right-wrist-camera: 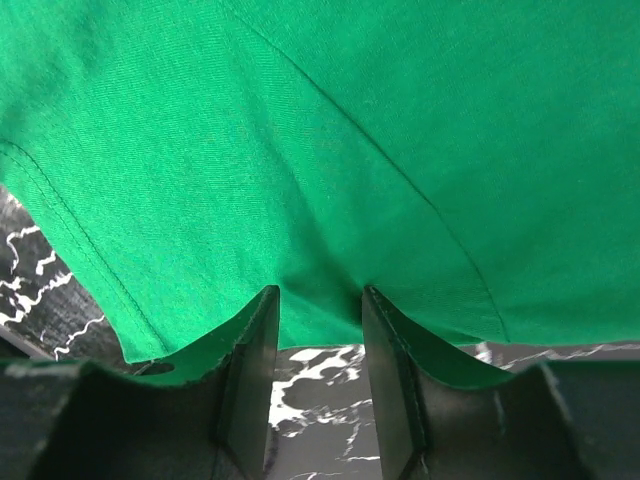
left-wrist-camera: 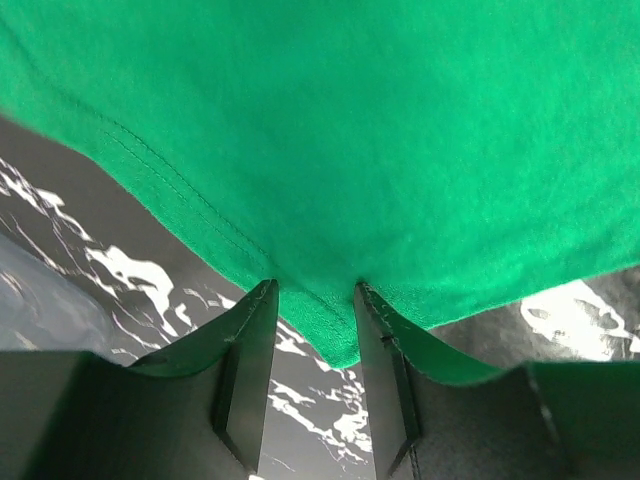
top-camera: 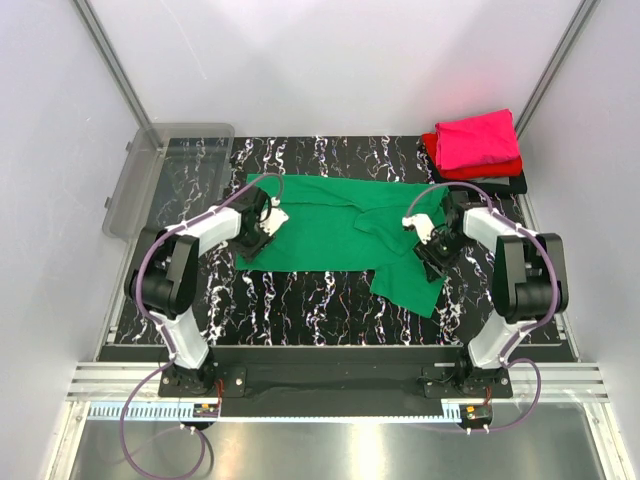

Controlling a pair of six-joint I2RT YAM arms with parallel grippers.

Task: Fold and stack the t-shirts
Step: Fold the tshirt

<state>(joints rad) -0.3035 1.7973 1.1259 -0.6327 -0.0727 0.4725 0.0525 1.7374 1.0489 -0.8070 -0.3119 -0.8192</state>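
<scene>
A bright green t-shirt [top-camera: 330, 230] lies spread out on the black marble table [top-camera: 300, 300]. My left gripper [top-camera: 256, 236] is at the shirt's left edge. In the left wrist view its jaws [left-wrist-camera: 314, 292] stand apart, with a hemmed corner of the green shirt [left-wrist-camera: 340, 150] lying between the fingertips. My right gripper [top-camera: 432, 254] is at the shirt's right side, above a flap hanging toward the front. Its jaws [right-wrist-camera: 319, 294] are also apart, with the green shirt's [right-wrist-camera: 320, 140] edge between the tips. Folded magenta-pink [top-camera: 480, 138], red [top-camera: 470, 170] and black [top-camera: 512, 184] t-shirts are stacked at the back right.
A clear grey plastic bin [top-camera: 165, 175] sits tilted at the back left, over the table's edge. White walls and metal posts close in the sides. Bare marble table shows in front of the green shirt, between the two arms.
</scene>
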